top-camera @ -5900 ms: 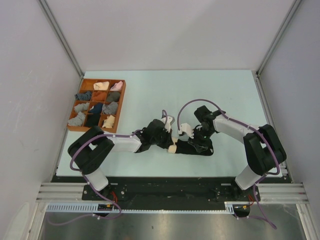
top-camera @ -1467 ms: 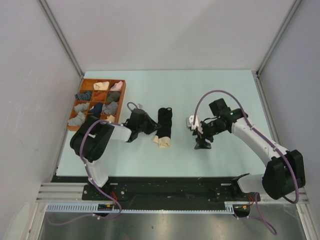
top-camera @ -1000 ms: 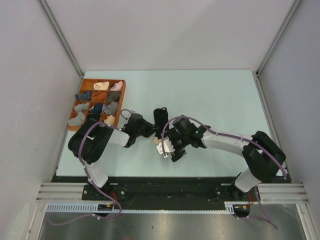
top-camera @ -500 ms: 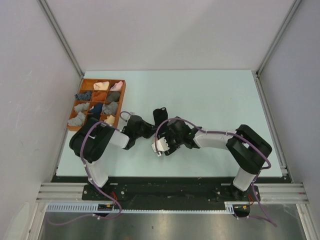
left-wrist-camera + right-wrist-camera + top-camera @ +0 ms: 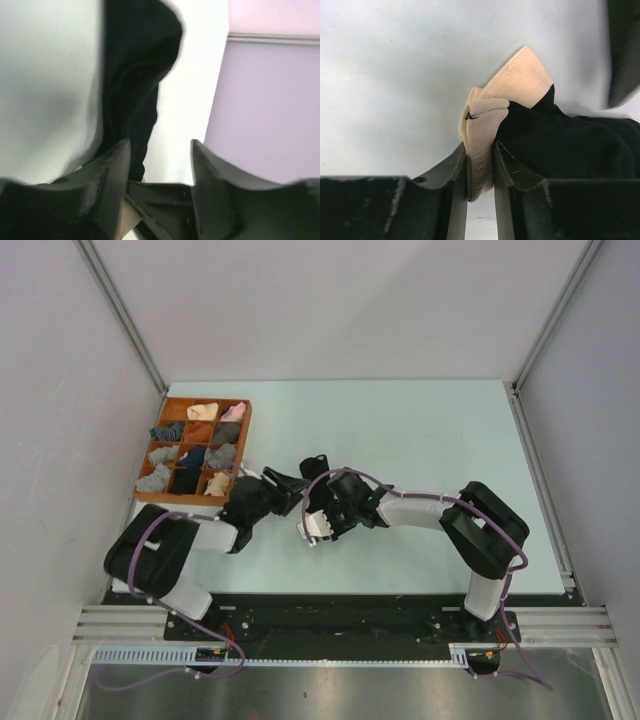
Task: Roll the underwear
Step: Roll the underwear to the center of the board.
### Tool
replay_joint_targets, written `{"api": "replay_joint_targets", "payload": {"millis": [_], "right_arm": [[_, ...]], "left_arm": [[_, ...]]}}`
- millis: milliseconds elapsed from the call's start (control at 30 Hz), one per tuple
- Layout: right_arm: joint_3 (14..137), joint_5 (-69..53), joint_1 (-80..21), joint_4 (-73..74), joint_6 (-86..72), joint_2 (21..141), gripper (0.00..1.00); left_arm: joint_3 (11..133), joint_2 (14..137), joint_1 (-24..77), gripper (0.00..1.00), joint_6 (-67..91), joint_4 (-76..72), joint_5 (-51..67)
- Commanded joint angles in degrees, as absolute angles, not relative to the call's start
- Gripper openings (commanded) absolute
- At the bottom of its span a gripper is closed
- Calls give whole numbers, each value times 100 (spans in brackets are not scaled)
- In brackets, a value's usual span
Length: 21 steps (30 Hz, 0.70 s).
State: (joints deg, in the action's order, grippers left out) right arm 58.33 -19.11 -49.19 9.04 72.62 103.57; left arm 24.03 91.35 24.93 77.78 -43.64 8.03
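Now right gripper (image 5: pixel 480 150) pinches the cream-edged black fabric underwear (image 5: pixel 570 145); left gripper (image 5: pixel 160 147) has parted, empty: rolling passes rightward.

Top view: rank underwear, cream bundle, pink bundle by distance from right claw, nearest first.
1. underwear: cream edge pinched in the right claw, mid-table.
2. cream bundle: near-right cell of the tray, to the left.
3. pink bundle: tray's far-right cell.
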Motion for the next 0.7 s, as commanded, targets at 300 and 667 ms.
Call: {"api": "replay_joint_targets", "payload": {"millis": [300, 667], "right_arm": [[7013, -3813, -4298, 4629, 7574, 10792, 26], [8058, -4570, -4087, 7354, 7937, 11645, 26]], "left_arm": [[696, 4243, 2250, 74, 4387, -3226, 1396], [-317, 1713, 5420, 74, 1963, -2909, 845]]}}
